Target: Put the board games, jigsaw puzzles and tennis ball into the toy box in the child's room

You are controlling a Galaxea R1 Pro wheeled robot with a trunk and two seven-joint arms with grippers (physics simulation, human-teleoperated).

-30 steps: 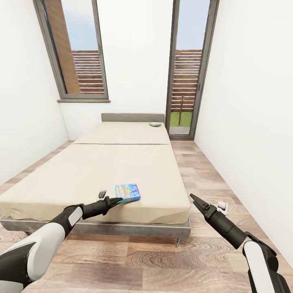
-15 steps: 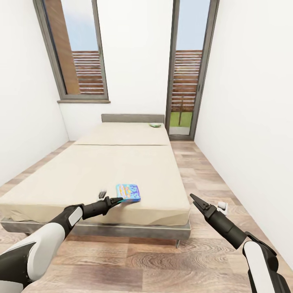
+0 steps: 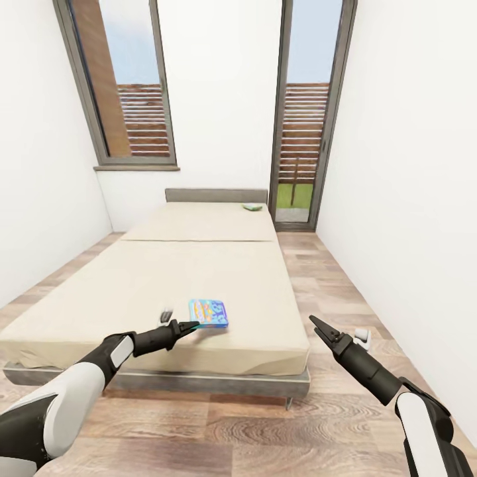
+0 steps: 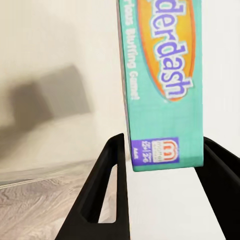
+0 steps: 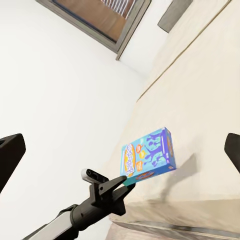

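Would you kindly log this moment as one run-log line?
left gripper: shut on blue board game, held above bed | right gripper: open, holding nothing | second game: near headboard

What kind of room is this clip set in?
Most likely a bedroom: a wide cream bed with a grey headboard takes up most of the wood-plank floor, with tall windows in the far wall. The left tool holds a small blue board game above the mattress.

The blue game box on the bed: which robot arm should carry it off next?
The left. Its left hand already pinches the blue game box by one end, lifted clear of the bed. The right hand hangs open and empty beside the bed, over the floor.
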